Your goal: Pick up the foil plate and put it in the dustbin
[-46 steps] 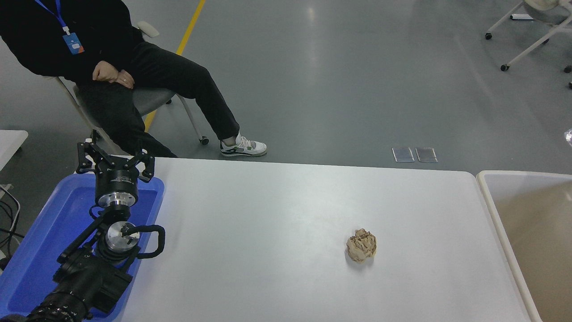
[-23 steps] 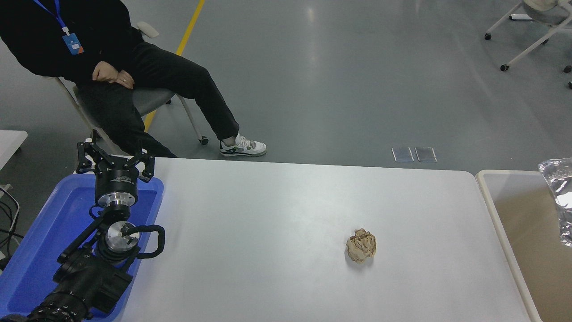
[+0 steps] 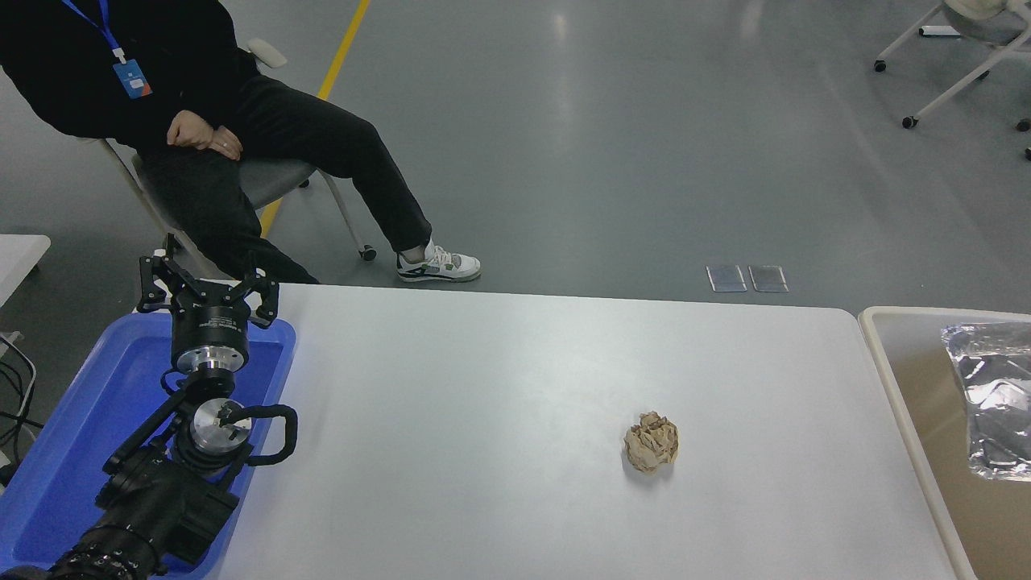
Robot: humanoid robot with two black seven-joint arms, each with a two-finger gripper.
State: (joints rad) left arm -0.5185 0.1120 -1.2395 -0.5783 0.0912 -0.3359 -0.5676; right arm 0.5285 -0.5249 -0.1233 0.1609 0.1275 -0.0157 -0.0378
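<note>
Foil plate (image 3: pixel 989 399) being lowered into the dustbin (image 3: pixel 906 403), apparently still held by the right gripper.
Left gripper (image 3: pixel 207 292) idling over the blue tray (image 3: pixel 48 475), fingers spread, holding nothing.

You're looking at a lab or industrial test hall: polished grey floor (image 3: pixel 612 145) with a yellow line (image 3: pixel 342 48), wheeled chairs (image 3: pixel 958 56), and a white tabletop (image 3: pixel 483 419).
</note>
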